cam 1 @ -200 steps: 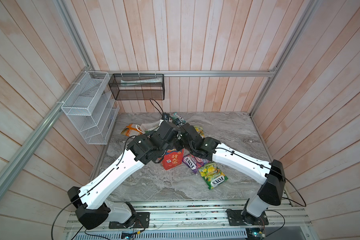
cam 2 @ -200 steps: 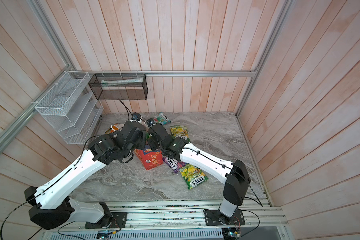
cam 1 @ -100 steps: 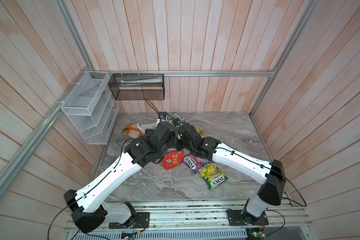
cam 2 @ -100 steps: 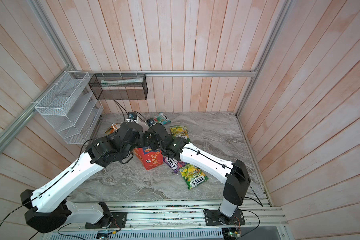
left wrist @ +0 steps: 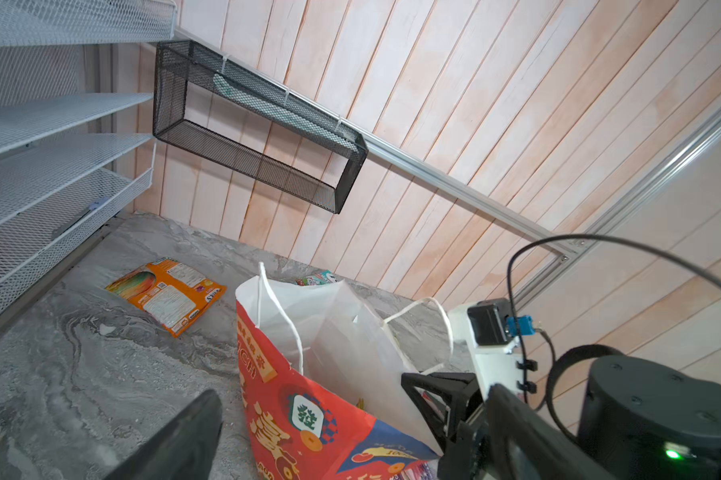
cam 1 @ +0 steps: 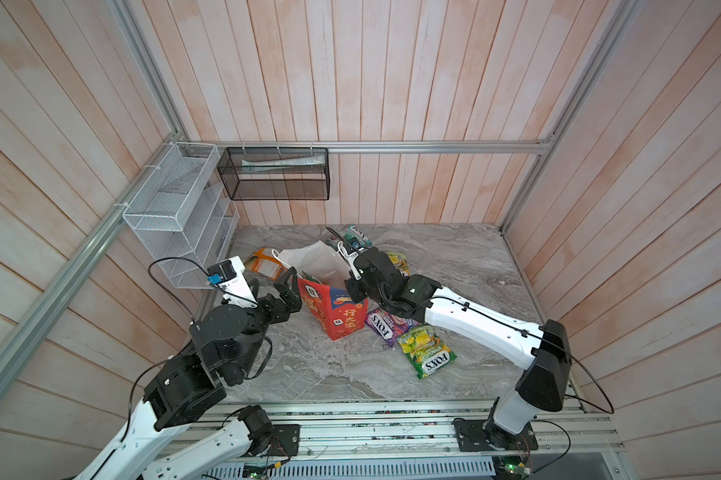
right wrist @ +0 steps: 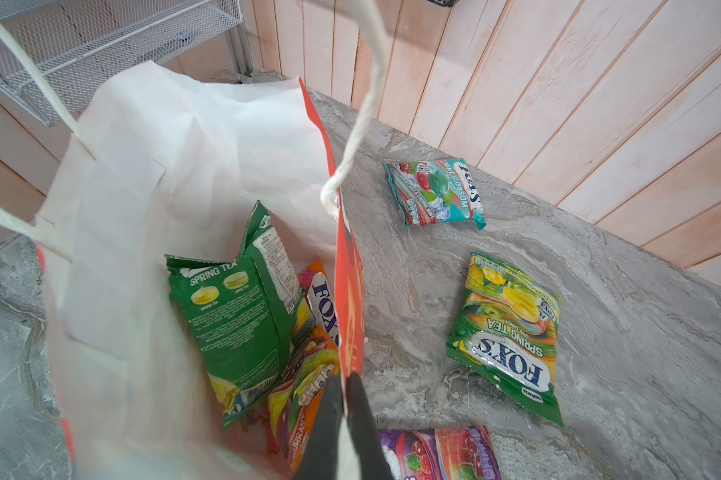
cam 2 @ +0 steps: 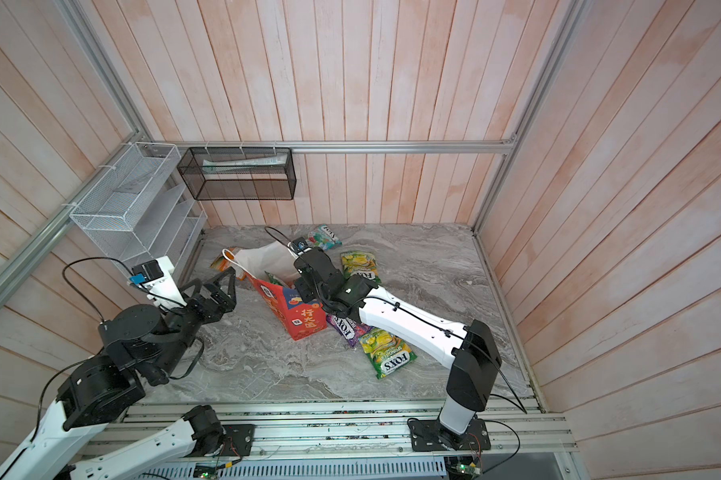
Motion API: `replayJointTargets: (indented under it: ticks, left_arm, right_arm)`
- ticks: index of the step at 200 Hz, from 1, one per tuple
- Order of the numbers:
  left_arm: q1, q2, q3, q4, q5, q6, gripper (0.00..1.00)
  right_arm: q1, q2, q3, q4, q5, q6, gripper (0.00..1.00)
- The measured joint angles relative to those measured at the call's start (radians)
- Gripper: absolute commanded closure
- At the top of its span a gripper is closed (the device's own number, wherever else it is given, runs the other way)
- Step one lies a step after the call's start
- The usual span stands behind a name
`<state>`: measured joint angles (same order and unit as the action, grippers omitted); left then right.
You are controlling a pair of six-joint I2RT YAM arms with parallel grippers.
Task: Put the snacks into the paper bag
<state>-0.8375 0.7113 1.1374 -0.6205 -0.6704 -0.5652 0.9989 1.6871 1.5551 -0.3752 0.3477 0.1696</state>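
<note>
Right now the right pincer is clamped on the red rim of the paper bag; the left pincer gapes empty just beside it. Inside: a green pouch, perhaps three more. Teal pouch, purple pouch, orange pouch lie on the bench.

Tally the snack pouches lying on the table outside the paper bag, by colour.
Orange pouch: 1
Teal pouch: 1
Purple pouch: 1
Yellow-green pouches: 2
Total: 5
</note>
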Motion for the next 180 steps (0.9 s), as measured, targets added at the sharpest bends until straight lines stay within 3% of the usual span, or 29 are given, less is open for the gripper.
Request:
replayJointTargets:
  ticks: [26, 52, 113, 135, 152, 166, 180]
  left_arm:
    - [0.025, 0.083, -0.028, 0.006, 0.005, -0.046, 0.0]
    - [0.128, 0.164, -0.049, 0.011, 0.065, -0.084, 0.0]
    - [0.316, 0.249, -0.054, 0.066, 0.184, -0.126, 0.28]
    - [0.348, 0.287, -0.054, 0.093, 0.222, -0.126, 0.44]
    - [0.378, 0.318, -0.049, 0.107, 0.255, -0.113, 0.64]
    - [0.401, 0.346, -0.04, 0.121, 0.285, -0.115, 0.83]
    - [0.419, 0.37, -0.034, 0.139, 0.326, -0.102, 0.91]
  right_arm:
    - [0.0, 0.0, 0.0, 0.0, 0.0, -0.006, 1.0]
    - [0.0, 0.0, 0.0, 0.0, 0.0, -0.006, 1.0]
    - [0.0, 0.0, 0.0, 0.0, 0.002, -0.006, 1.0]
    - [0.0, 0.0, 0.0, 0.0, 0.007, -0.006, 1.0]
    - [0.0, 0.0, 0.0, 0.0, 0.011, -0.006, 0.99]
    - [0.001, 0.0, 0.0, 0.0, 0.014, -0.008, 0.87]
    - [0.002, 0.0, 0.0, 0.003, 0.022, -0.014, 0.66]
